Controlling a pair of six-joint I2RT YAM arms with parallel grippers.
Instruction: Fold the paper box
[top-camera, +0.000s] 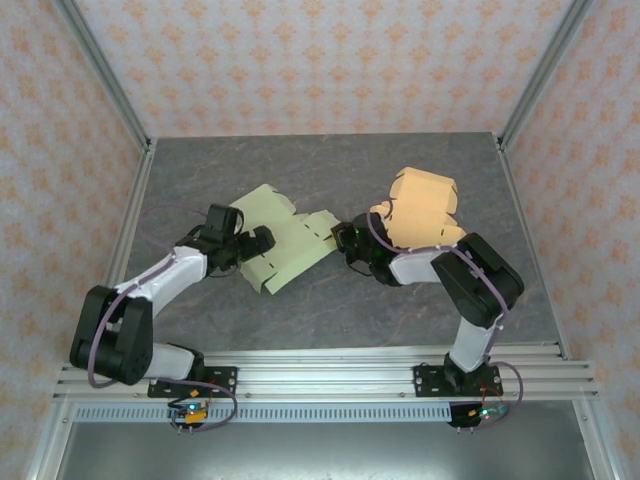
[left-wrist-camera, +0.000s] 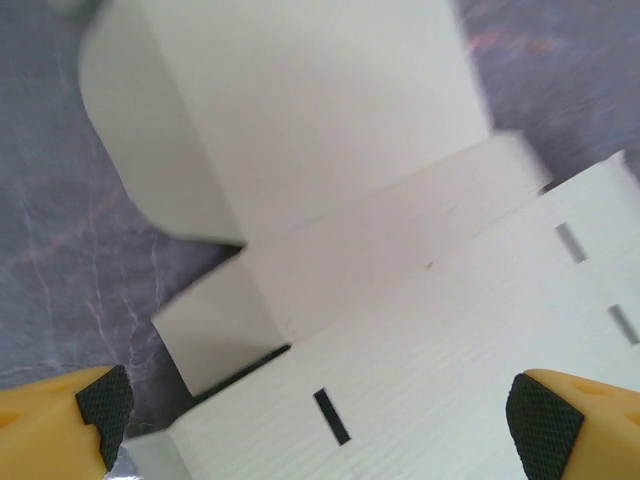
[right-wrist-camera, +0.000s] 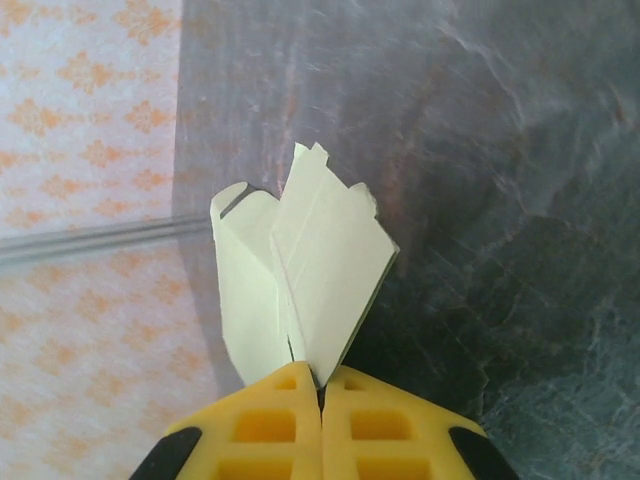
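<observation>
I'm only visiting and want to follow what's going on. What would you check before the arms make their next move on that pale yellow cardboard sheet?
1. Right gripper pinching the edge of the yellow sheet: ok, fingers shut on it.
2. Left gripper ready to help: ok, open above the sheet, holding nothing.
3. Sheet resting on the table, not hanging over an edge: ok.
4. Sheet folded into a box: not ok, most of it lies flat.
5. Orange box out of the way of the fold: cannot tell, the right arm hides the gap.
</observation>
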